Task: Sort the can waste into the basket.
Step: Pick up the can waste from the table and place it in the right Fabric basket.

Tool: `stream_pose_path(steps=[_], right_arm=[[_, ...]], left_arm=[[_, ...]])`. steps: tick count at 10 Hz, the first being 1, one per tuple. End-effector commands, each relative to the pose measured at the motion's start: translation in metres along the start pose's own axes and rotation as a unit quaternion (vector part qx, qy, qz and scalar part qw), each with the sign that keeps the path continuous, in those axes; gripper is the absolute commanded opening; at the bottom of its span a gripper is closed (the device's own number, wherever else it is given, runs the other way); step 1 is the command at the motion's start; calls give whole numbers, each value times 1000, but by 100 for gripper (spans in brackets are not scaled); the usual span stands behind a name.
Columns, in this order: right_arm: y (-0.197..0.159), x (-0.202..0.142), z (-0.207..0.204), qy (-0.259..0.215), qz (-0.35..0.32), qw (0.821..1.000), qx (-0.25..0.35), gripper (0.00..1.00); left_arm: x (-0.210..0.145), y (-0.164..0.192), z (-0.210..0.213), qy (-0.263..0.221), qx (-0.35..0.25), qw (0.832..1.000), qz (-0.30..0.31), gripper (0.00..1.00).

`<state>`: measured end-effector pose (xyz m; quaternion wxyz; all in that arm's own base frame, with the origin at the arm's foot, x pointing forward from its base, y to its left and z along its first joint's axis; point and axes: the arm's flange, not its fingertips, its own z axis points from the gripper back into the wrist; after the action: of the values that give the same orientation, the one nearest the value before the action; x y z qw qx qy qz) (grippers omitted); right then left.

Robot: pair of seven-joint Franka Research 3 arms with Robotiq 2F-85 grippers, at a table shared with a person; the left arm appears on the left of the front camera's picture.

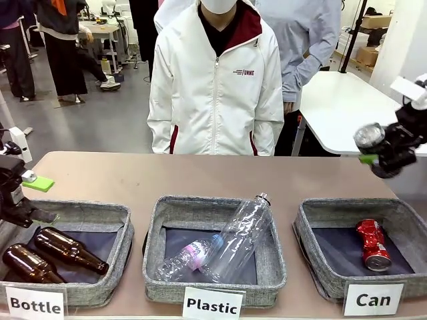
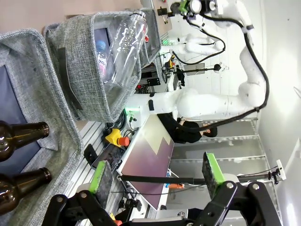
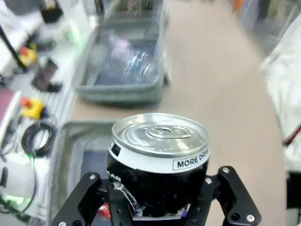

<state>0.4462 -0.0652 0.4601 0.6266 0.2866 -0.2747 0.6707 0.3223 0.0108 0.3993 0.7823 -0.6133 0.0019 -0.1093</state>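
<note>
1. jaws first: the right gripper (image 3: 157,207) is closed around the dark can (image 3: 158,157), one finger on each side of its body. the left gripper (image 2: 157,176) has its jaws wide apart with nothing between the green pads (image 2: 210,168); in the front view it waits at the left edge, over the basket with the "bottle" card (image 1: 27,303).
2. you see the dark can also in the front view (image 1: 369,137), held in the air at the right side, well above the table (image 1: 133,177) and a little behind the grey basket (image 1: 313,250) that has the "can" card (image 1: 373,299).
3. progress, as i judge it: the crushed red can (image 1: 373,245) lies already on the dark floor of this basket, so one of two cans is sorted. the second is lifted but not yet put in. what is left is to bring it over the basket and release it.
4. direction of the can: in the right wrist view its silver top faces the camera and its long axis runs across the fingers. in the front view the silver top points to the upper left, so the can is tilted, not upright.
5. the person in the white jacket (image 1: 213,87) stands at the far side, and i see no hand over the table.
</note>
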Motion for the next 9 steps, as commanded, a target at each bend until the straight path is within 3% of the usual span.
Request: stream_pose_path(steps=[1, 4, 7, 8, 9], right_arm=[[36, 4, -29, 97, -47, 994, 1, 0], [57, -4, -49, 165, -152, 974, 16, 0], [58, -7, -53, 178, -144, 972, 50, 0], [57, -10, -52, 191, -145, 969, 55, 58], [56, -12, -50, 189, -148, 969, 58, 58]], left_arm=[[-2, 0, 3, 2, 4, 1000, -6, 100], [-2, 0, 3, 2, 4, 1000, -6, 100], [-2, 0, 3, 2, 4, 1000, -6, 100], [-2, 0, 3, 2, 4, 1000, -6, 100], [-2, 0, 3, 2, 4, 1000, -6, 100]])
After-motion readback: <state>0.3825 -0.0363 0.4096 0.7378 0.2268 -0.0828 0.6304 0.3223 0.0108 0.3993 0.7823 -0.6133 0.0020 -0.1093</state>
